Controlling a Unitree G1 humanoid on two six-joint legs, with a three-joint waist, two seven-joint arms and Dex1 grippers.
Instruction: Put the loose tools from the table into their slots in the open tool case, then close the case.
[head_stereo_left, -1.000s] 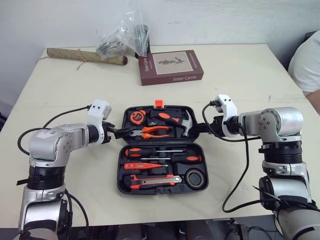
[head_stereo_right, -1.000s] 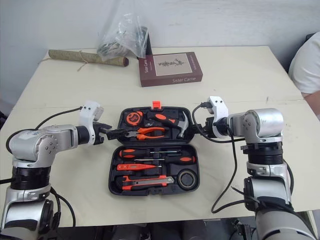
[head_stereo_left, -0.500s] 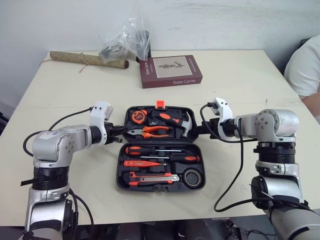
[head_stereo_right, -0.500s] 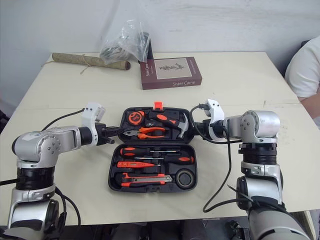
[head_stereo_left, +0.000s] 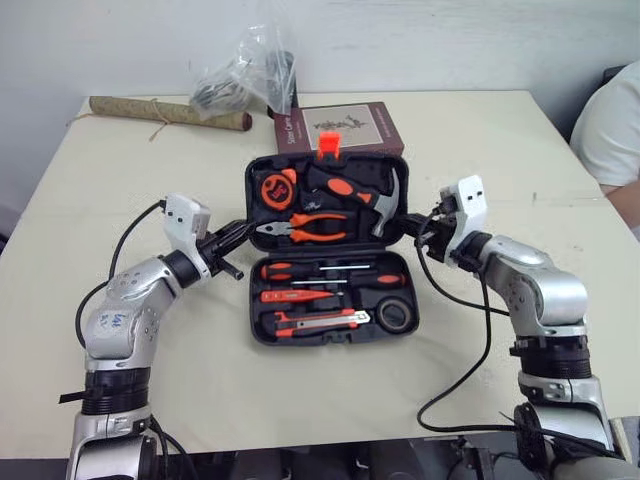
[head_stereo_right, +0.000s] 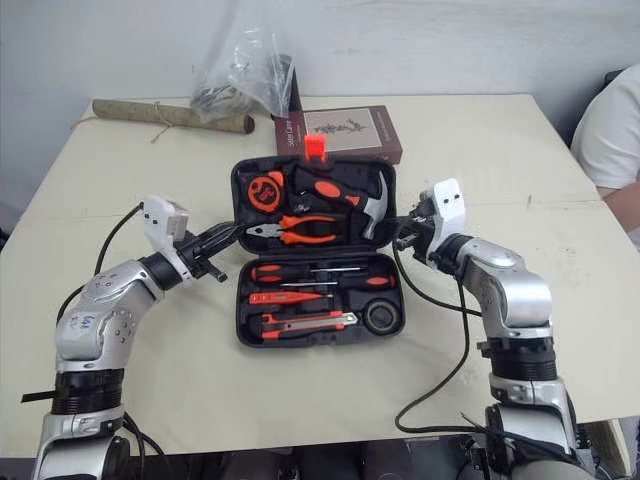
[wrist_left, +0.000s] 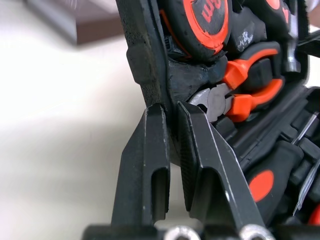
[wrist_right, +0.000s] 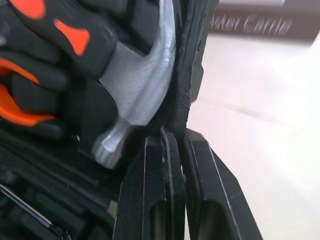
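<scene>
Case (head_stereo_left: 330, 341) sits mid-table (head_stereo_left: 500, 130), its lid (head_stereo_left: 290, 157) tilted up partway and pinched at both side edges: left gripper (wrist_left: 170, 107) narrow on the left rim, right gripper (wrist_right: 175, 132) narrow on the right rim beside the hammer (head_stereo_left: 360, 195). Pliers (head_stereo_left: 310, 222), tape measure (head_stereo_left: 277, 188), screwdrivers (head_stereo_left: 300, 270), knife (head_stereo_left: 320, 320) and tape roll (head_stereo_left: 398, 315) look seated, with no loose tools visible, so only folding the lid down and latching seems left. Behind, the book (wrist_right: 250, 24) spine shows "ster Carrie".
</scene>
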